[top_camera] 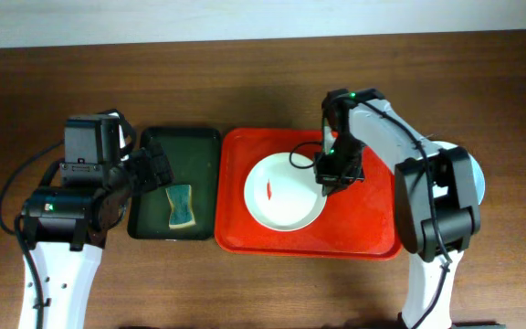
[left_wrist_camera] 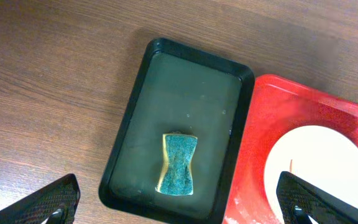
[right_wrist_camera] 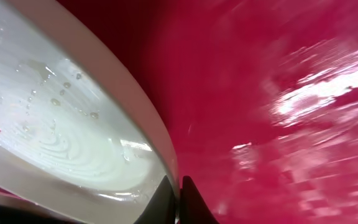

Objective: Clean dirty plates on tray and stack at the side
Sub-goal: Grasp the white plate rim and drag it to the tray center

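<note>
One white plate (top_camera: 284,192) with a small red smear (top_camera: 271,189) lies on the red tray (top_camera: 236,228). My right gripper (top_camera: 327,183) is at the plate's right rim. In the right wrist view its fingers (right_wrist_camera: 179,193) are shut on the rim of the plate (right_wrist_camera: 61,124), one tip inside and one outside, low over the wet tray (right_wrist_camera: 260,93). My left gripper (top_camera: 158,169) hovers open above the dark green tray; in the left wrist view the gripper (left_wrist_camera: 176,186) holds nothing, and the plate (left_wrist_camera: 316,162) and red tray (left_wrist_camera: 260,124) show at the right.
A dark green tray (top_camera: 199,146) sits just left of the red one and holds a green and yellow sponge (top_camera: 182,206); the sponge (left_wrist_camera: 179,165) lies near that tray's front. A pale blue rounded edge (top_camera: 478,183) peeks out behind the right arm. Bare wooden table surrounds both trays.
</note>
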Available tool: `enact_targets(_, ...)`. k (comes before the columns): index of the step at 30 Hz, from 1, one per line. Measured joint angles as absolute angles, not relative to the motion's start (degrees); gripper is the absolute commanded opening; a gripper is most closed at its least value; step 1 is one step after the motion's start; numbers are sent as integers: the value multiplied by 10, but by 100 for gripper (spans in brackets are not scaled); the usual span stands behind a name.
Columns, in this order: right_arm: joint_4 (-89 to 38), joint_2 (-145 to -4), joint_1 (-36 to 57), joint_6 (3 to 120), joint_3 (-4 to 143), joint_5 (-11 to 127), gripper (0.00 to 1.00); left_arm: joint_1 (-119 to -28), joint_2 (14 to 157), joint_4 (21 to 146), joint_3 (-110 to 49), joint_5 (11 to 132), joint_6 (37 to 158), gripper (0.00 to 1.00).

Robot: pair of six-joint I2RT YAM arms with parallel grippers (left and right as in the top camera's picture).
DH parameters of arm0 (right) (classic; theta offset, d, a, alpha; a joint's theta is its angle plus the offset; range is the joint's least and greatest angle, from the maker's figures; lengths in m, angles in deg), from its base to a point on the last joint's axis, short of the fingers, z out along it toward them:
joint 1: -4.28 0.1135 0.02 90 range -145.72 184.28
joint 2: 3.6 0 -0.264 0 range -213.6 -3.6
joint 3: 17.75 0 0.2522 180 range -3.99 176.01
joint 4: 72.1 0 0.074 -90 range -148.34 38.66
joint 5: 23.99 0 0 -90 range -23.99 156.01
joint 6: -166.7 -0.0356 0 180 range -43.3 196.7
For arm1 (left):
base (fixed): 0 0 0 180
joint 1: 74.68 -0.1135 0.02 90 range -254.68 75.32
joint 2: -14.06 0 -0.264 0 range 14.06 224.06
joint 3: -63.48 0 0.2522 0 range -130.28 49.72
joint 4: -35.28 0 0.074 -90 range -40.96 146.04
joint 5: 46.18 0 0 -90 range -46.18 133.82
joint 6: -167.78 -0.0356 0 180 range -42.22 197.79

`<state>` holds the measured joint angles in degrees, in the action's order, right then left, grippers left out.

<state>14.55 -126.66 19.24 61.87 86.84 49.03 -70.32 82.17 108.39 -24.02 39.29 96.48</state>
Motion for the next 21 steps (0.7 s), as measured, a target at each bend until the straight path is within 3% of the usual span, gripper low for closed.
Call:
enact_targets(12,119,-1267,225,457,868,483,4,-703,822,1084,-240,393,965,99)
enact_targets(14,119,-1267,225,450,868,485,12,-703,822,1084,-240,393,965,99)
enact_targets(15,119,-1267,225,447,868,490,26,-703,822,1084,-240,393,965,99)
enact_targets(17,119,-1267,225,454,868,494,40,-703,822,1084,-240,393,965,99)
enact_targets(21,175,-1268,203,511,896,493,40,-703,822,1084,-240,393,965,99)
